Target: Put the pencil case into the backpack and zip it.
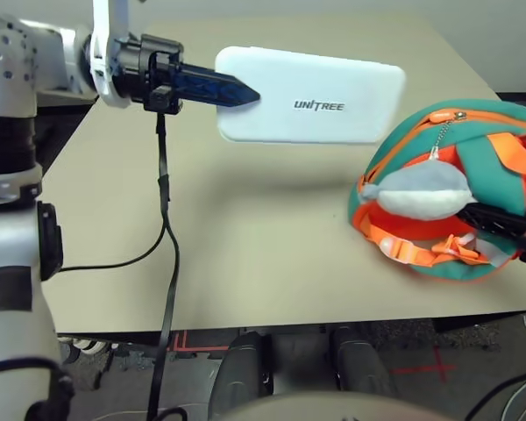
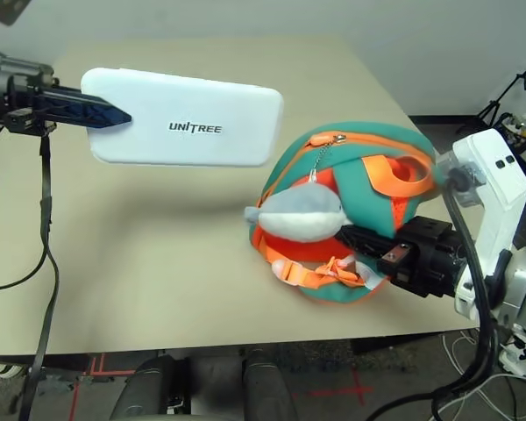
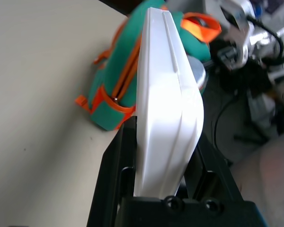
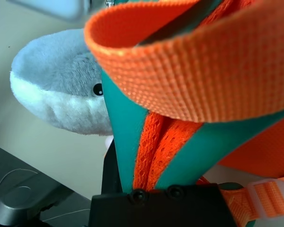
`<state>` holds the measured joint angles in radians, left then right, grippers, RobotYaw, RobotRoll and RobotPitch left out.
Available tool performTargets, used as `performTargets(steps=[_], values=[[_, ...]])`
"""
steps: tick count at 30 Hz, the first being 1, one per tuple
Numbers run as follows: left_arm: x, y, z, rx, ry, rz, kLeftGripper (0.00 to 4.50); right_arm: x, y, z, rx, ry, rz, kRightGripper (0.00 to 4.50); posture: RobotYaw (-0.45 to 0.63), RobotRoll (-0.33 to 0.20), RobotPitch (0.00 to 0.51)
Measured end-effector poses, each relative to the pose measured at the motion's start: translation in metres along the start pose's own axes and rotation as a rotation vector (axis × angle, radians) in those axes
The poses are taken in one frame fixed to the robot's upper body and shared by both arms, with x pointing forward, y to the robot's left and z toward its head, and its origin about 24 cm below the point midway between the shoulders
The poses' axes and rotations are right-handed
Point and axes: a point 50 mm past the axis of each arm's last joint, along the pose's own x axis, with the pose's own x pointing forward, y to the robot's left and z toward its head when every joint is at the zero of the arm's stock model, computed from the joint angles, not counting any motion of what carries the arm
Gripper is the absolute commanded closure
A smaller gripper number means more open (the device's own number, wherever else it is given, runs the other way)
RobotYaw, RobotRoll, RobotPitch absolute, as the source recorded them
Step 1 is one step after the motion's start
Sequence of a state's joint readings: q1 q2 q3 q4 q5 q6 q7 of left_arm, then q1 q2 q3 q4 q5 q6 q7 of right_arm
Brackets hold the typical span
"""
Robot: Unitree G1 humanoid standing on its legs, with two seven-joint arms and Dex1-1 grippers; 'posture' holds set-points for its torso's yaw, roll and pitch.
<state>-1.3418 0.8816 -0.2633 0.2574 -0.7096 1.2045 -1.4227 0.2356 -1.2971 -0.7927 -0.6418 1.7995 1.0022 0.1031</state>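
Over the tan table (image 1: 245,254) my left gripper (image 1: 245,90) clamped the pencil case (image 1: 311,96), held aloft. Its long axis ran level, free end towards the backpack (image 2: 368,167) (my right gripper (image 2: 355,237) pinched a strap there).

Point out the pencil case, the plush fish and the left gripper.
pencil case (image 1: 333,101): left eye view, on its white face beside the lettering.
plush fish (image 2: 300,215): right eye view, on its grey-white body.
left gripper (image 1: 232,88): left eye view, at its fingertips.
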Motion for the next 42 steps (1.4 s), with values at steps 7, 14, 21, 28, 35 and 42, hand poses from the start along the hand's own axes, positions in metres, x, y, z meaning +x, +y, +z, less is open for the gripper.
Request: performTargets(steps=[7,14,21,28,35,42], values=[[0.01,0.025,0.0,0.061,0.075,0.035,3.1,0.003,0.001,0.001,-0.011,-0.008,0.014,4.35,-0.19,0.0,0.1],[0.012,0.03,0.001,0.097,0.14,0.009,3.1,0.003,0.001,0.002,-0.012,-0.02,0.011,4.35,-0.19,0.0,0.1],[0.034,0.03,-0.01,0.094,0.18,-0.069,3.1,0.006,0.0,0.002,-0.018,-0.02,0.014,4.35,-0.2,0.0,0.105],[0.061,0.034,-0.014,0.102,0.191,-0.126,3.1,0.01,0.0,0.004,-0.023,-0.027,0.019,4.35,-0.2,0.0,0.106],[0.102,0.044,-0.011,0.202,0.157,-0.123,3.1,0.014,-0.004,0.009,-0.026,-0.046,0.021,4.35,-0.19,0.0,0.101],[0.116,0.047,-0.008,0.301,0.173,-0.121,3.14,0.02,-0.007,0.013,-0.032,-0.054,0.023,4.35,-0.18,0.0,0.098]])
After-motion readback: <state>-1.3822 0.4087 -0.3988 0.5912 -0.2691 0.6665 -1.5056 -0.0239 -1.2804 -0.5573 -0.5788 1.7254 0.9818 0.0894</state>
